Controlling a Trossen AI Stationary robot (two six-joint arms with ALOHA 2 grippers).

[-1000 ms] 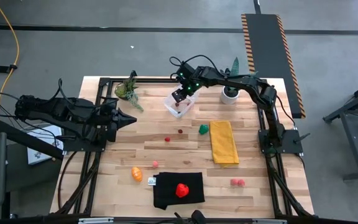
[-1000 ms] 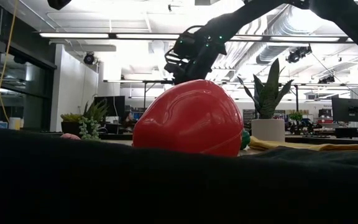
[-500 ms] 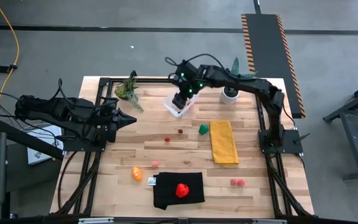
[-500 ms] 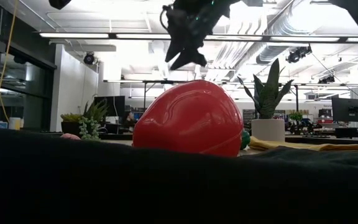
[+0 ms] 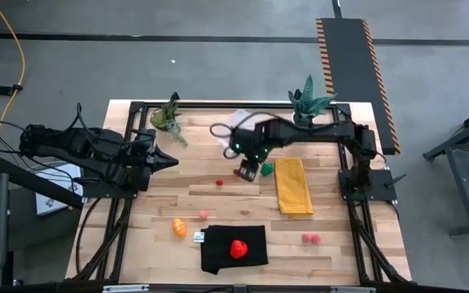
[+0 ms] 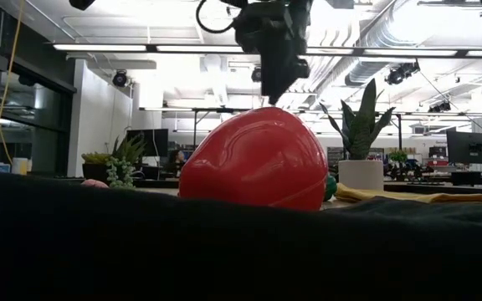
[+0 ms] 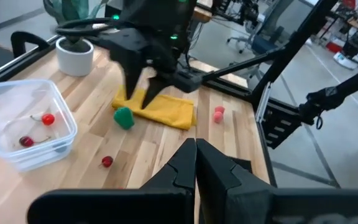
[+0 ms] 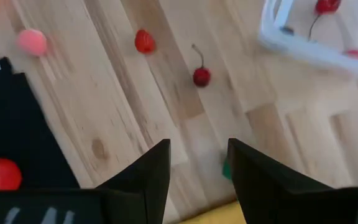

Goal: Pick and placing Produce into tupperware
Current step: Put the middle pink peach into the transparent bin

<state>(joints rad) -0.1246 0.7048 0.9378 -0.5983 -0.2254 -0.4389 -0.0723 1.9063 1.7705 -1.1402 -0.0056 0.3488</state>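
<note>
The clear tupperware [image 7: 23,127] stands on the table's far middle with two red cherries [image 7: 47,118] inside. My right gripper [image 5: 245,172] hangs open and empty above the wood, nearer the table's front edge than the tub. A loose cherry [image 8: 201,76] and the green piece [image 5: 265,168] lie beside it. On the black cloth [image 5: 233,249] at the near edge rests the smooth red piece [image 5: 238,248]. An orange piece [image 5: 179,227], a pink berry [image 5: 203,215] and a small red piece [image 5: 219,182] lie on the wood. My left gripper [image 5: 169,160] waits shut at the left.
A yellow cloth [image 5: 293,185] lies right of the green piece. Two pink berries [image 5: 309,238] sit near the right front. Potted plants stand at the far edge: one at the left [image 5: 168,116], one in a white pot [image 7: 75,55] to the right of the tub.
My right gripper has risen from over the tupperware and swung toward the table's near edge. It now hangs over the wood beside the loose cherry and the green piece. The produce on the table has not moved.
</note>
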